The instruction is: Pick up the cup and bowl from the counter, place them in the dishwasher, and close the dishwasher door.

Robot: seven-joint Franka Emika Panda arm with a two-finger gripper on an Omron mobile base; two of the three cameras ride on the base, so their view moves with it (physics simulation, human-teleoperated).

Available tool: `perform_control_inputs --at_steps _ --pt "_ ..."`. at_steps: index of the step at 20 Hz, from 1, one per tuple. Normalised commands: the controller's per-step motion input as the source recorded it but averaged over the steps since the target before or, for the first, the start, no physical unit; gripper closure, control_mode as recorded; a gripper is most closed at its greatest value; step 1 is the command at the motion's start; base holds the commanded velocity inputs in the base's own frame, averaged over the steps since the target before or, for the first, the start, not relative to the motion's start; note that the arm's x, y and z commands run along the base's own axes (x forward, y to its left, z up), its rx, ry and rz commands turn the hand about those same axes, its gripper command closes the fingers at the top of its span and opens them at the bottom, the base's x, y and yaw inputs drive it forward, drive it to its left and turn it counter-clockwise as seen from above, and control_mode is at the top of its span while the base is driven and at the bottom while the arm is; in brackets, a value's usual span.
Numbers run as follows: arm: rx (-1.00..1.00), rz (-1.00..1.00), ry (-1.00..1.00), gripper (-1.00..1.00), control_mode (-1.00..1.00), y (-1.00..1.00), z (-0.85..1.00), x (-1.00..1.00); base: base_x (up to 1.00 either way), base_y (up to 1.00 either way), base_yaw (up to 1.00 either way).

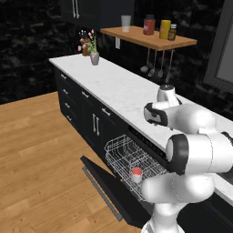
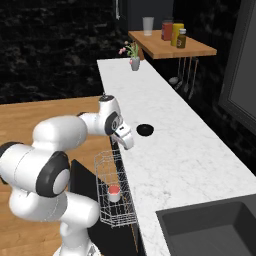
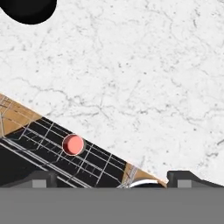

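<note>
One cup [image 2: 114, 193] stands upright in the white wire rack [image 2: 112, 200] of the dishwasher [image 1: 136, 150], whose door [image 1: 109, 189] lies folded down over the wooden floor [image 1: 36, 154]. Up on the worktop [image 2: 165, 145] the black bowl [image 2: 144, 130] sits near the front edge, at about 2 o'clock from the gripper [image 3: 111, 177] in the right base view. Released and holding nothing, the gripper hangs above the worktop's edge, with the cup at 8 o'clock in the hand view and the bowl at 11 o'clock, well apart.

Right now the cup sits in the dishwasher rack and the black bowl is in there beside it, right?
Not quite. The cup does sit in the dishwasher rack, but the bowl is on the counter, as the right base view shows.
</note>
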Motion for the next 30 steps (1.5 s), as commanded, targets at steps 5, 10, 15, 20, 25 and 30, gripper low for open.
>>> perform_control_inputs --at_steps 5,10,15,20,25,30 --pt "0.0 -0.07 0.0 -1.0 -1.0 -0.02 0.0 0.48 0.0 0.0 0.0" --pt "0.0 -0.13 0.0 -1.0 -1.0 -0.22 -0.02 0.63 0.0 0.0 0.0" --pt "0.0 -0.12 0.0 -1.0 -1.0 -0.28 0.0 0.54 0.0 0.0 0.0" --pt "0.0 -0.06 0.0 -1.0 -1.0 -0.17 0.0 0.33 0.0 0.0 0.0" --pt "0.0 -0.07 -0.04 -1.0 -1.0 -0.07 -0.12 0.13 0.0 0.0 0.0" --pt "0.0 -0.06 -0.04 -1.0 -1.0 0.0 -0.22 0.08 0.0 0.0 0.0"
